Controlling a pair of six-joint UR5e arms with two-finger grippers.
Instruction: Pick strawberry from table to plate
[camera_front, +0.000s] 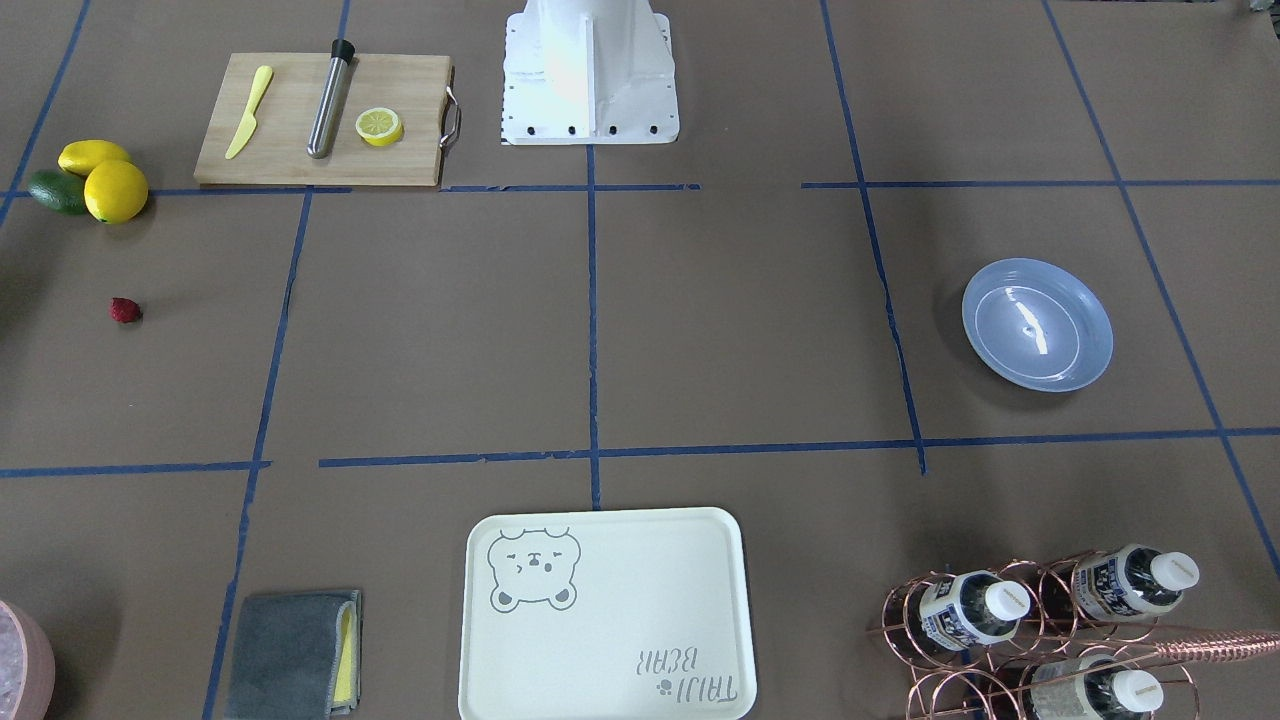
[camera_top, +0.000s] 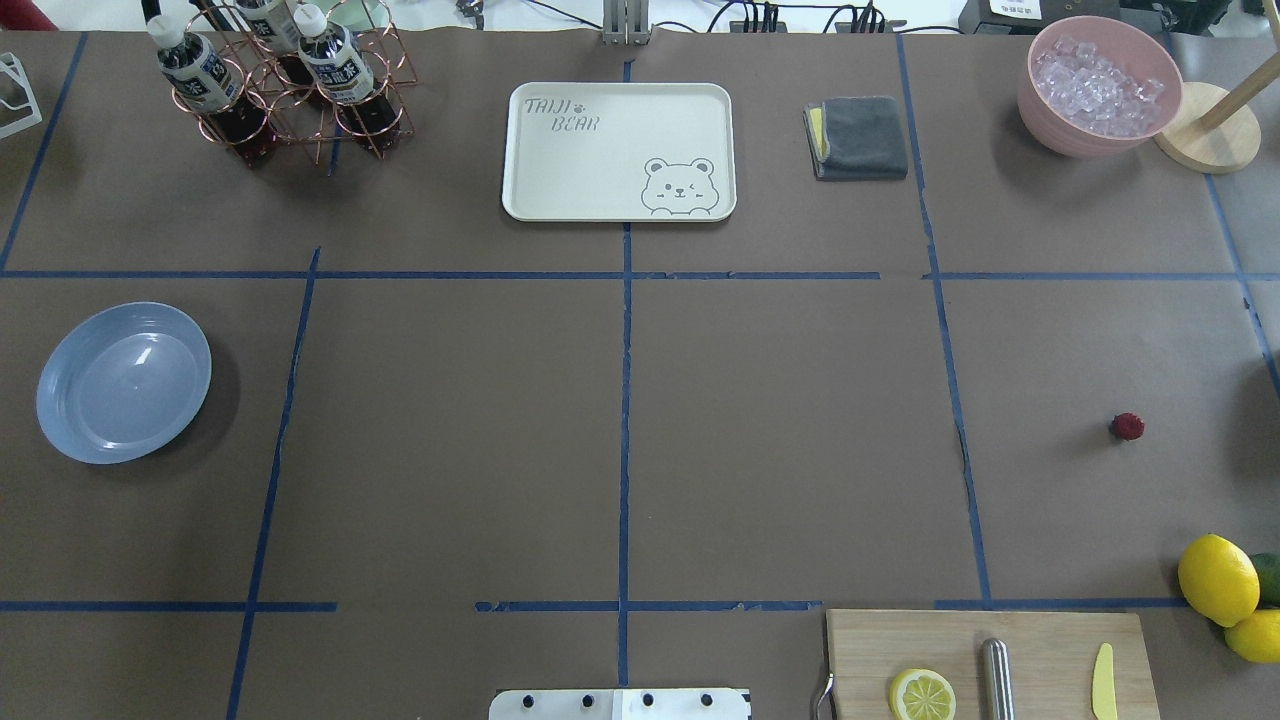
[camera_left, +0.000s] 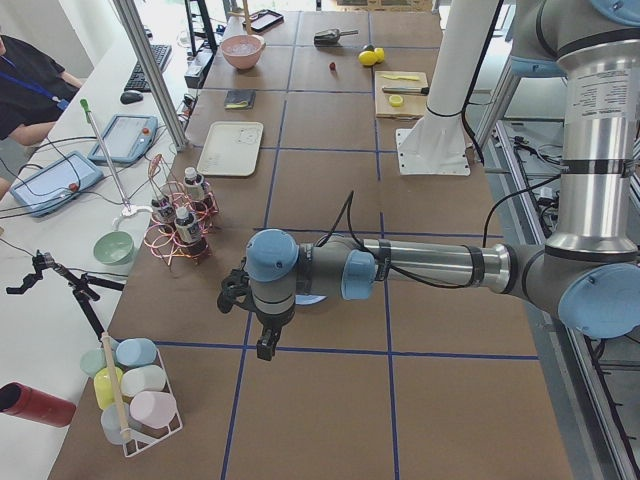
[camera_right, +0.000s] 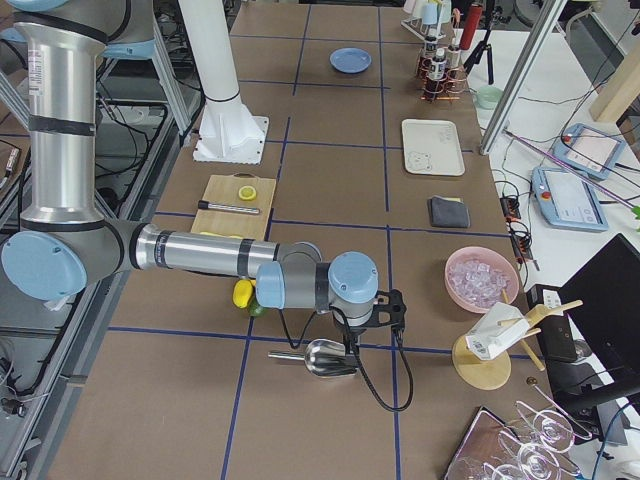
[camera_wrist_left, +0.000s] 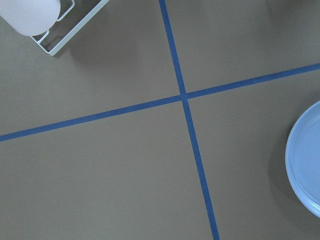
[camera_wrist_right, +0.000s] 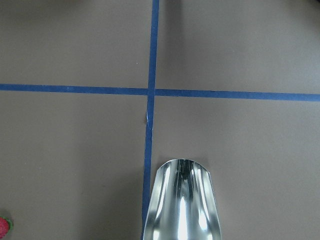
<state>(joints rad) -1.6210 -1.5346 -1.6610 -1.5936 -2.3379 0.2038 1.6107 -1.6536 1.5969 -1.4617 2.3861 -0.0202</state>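
The strawberry (camera_top: 1127, 427) is a tiny dark-red berry lying alone on the brown table (camera_top: 450, 450), at the far right of the overhead view; it also shows as the strawberry (camera_front: 125, 310) and at the corner of the right wrist view as the strawberry (camera_wrist_right: 4, 227). The light-blue plate (camera_top: 123, 382) sits empty at the opposite end, seen too as the plate (camera_front: 1037, 324) and the plate (camera_wrist_left: 305, 160). My left gripper (camera_left: 268, 340) hangs beside the plate; my right gripper (camera_right: 350, 340) hangs over a metal scoop, beyond the strawberry's end. I cannot tell whether either is open or shut.
Two lemons (camera_top: 1217, 579) and an avocado (camera_front: 57, 191) lie near the strawberry. A cutting board (camera_top: 990, 660) holds a lemon slice, a steel tool and a yellow knife. A bear tray (camera_top: 618, 150), bottle rack (camera_top: 285, 85), grey cloth (camera_top: 860, 138), ice bowl (camera_top: 1098, 85) and metal scoop (camera_wrist_right: 182, 200) are also present.
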